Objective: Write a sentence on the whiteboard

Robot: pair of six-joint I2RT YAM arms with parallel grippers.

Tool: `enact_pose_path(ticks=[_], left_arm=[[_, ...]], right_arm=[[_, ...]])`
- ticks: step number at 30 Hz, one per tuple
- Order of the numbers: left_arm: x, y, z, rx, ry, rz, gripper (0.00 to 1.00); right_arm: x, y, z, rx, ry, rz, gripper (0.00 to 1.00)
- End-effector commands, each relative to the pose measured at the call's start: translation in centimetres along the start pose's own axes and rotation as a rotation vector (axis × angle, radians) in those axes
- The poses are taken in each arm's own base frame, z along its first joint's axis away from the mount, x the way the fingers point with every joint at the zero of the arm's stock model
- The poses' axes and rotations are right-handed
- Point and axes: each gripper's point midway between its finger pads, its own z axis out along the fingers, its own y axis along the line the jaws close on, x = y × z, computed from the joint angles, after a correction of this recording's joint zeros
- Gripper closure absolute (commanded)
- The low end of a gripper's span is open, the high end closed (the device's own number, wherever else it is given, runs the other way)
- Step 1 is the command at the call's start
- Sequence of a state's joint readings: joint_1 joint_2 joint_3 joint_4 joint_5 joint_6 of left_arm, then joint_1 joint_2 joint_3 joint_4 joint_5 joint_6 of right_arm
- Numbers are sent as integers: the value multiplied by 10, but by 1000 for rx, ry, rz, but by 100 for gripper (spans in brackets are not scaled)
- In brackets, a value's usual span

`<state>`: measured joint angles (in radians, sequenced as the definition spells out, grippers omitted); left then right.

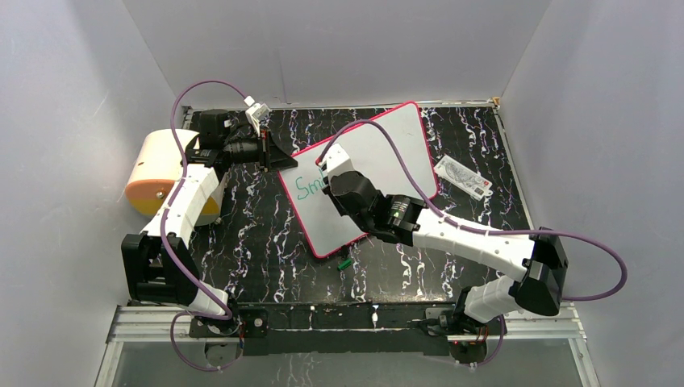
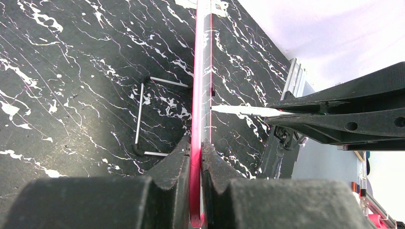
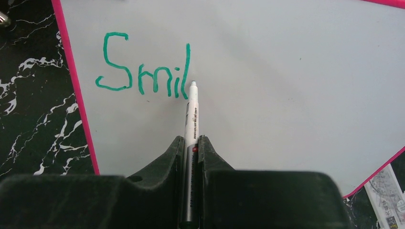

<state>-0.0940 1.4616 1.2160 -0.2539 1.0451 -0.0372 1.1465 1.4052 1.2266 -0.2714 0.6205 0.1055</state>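
So the marker (image 3: 192,119) sits pinched in the narrow, closed-down jaws of our right gripper (image 3: 192,141). The barrel runs straight out along the fingers, and the nib lands just right of the foot of the "l". From the wrist view we can't quite tell if the nib is on the surface or just off it. It looks like contact, but no promises.

The sentence (image 3: 143,71) reads "Smil" in teal-green so far, up in the corner of the whiteboard (image 3: 296,71) nearest the left arm. That makes the "e" our step, with most of the words left to go.

Our left gripper (image 2: 196,145) is clamped hard on the board's pink rim, seen edge-on, and that's our brace. The board sits skewed across the middle-back of the marbled table (image 1: 266,234), with a wire stand (image 2: 139,114) on its far face.

How we'd play it:
- Start the "e" at the mid-height of the small letters.
- Make one small loop and finish on the baseline the "m" and "i" share.
- Go light on pressure, since the marker could slide in the jaws or the board could flex against the clamp.
- Leave a gap for the comma, and room below for a second line.

The small green bit (image 1: 344,263) by the near corner, likely the cap, and the packet (image 1: 463,177) off to the right are both well clear of the stroke.
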Motion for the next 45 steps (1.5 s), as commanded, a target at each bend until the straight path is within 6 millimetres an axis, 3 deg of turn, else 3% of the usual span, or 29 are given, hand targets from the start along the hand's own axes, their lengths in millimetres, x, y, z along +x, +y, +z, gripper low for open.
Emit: enact_pose_path(ticks=[1,15,25,45], left_arm=[[22,11,3,-51,48,-23,100],[22,12,3,-48,49,-26,100],[22,11,3,-47,49,-24,100],[22,11,3,-45,49,-24,100]], right_arm=[[-6,-1,2,5,-17,18,100],[-1,2,6,1,1,10,100],[0,-7,5,47,4,2,100],[-11,-13,6,76,-53,24,100]])
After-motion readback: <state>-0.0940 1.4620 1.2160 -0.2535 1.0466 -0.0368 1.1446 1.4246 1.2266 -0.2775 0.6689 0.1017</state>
